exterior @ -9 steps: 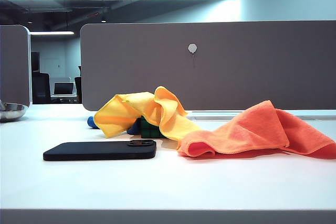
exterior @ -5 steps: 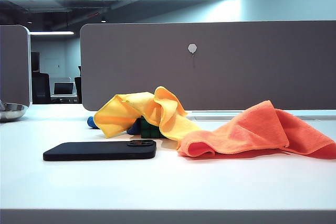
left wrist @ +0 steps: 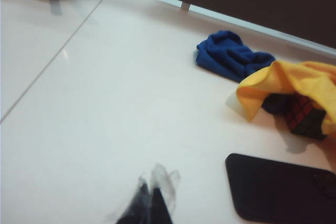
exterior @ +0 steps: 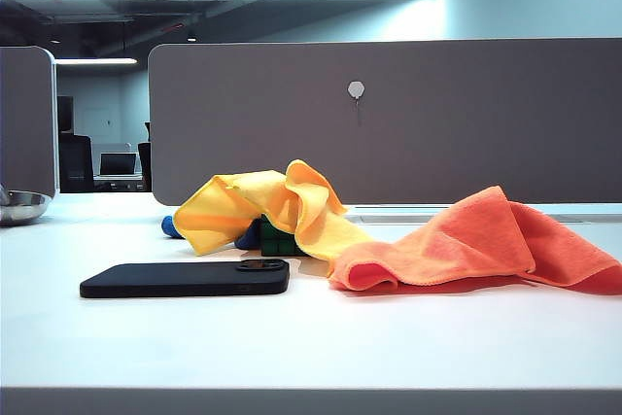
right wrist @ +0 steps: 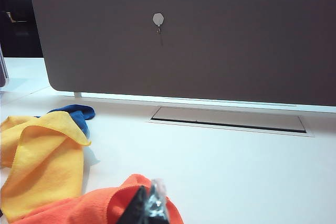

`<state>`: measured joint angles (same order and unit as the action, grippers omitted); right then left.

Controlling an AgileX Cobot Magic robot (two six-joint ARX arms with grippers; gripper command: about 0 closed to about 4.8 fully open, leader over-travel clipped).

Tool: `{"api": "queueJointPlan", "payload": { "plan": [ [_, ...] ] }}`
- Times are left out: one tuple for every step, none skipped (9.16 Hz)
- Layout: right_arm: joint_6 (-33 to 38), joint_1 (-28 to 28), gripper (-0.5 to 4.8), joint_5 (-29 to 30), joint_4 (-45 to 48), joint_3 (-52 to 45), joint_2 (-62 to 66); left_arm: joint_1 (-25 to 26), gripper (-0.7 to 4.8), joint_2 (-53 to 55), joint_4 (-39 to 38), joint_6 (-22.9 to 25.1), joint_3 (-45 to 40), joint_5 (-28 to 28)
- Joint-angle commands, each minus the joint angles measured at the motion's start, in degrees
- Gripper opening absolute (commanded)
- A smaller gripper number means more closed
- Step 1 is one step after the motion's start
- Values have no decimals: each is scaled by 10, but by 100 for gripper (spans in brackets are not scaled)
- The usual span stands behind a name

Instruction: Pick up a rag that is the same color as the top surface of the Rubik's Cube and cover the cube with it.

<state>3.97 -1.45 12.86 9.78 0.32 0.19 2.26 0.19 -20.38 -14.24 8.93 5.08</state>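
The yellow rag (exterior: 282, 203) lies draped over the Rubik's Cube (exterior: 275, 238) at mid-table, leaving only a red and a dark green side showing. In the left wrist view the rag (left wrist: 294, 80) hangs over the cube (left wrist: 303, 114), hiding its top and leaving two sides bare. My left gripper (left wrist: 152, 198) is shut and blurred, over bare table well short of the cube, with nothing in it. The right gripper (right wrist: 149, 203) is shut, hovering high, short of the orange cloth (right wrist: 89, 208), with the rag (right wrist: 42, 161) off to one side. Neither gripper shows in the exterior view.
A black phone (exterior: 185, 279) lies flat in front of the cube. The orange cloth (exterior: 476, 240) spreads to the right. A blue cloth (exterior: 171, 226) sits behind the rag. A metal bowl (exterior: 19, 206) stands far left, and a grey partition (exterior: 389, 123) closes the back.
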Motion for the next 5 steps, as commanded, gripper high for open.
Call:
{"api": "queueJointPlan", "payload": {
  "plan": [
    [-1, 0, -1, 11, 10, -2, -1, 0, -6, 0, 17, 5, -36, -1],
    [-1, 0, -1, 15, 6, -2, -1, 0, -6, 0, 28, 8, -47, -2],
    [-1, 0, -1, 15, 5, -2, -1, 0, -6, 0, 33, 9, -51, -2],
    [-1, 0, -1, 15, 3, -2, -1, -1, -6, 0, 39, 21, -56, 0],
    [-1, 0, -1, 23, 1, -2, -1, -1, -6, 0, 41, 54, -62, 3]
  ]
}}
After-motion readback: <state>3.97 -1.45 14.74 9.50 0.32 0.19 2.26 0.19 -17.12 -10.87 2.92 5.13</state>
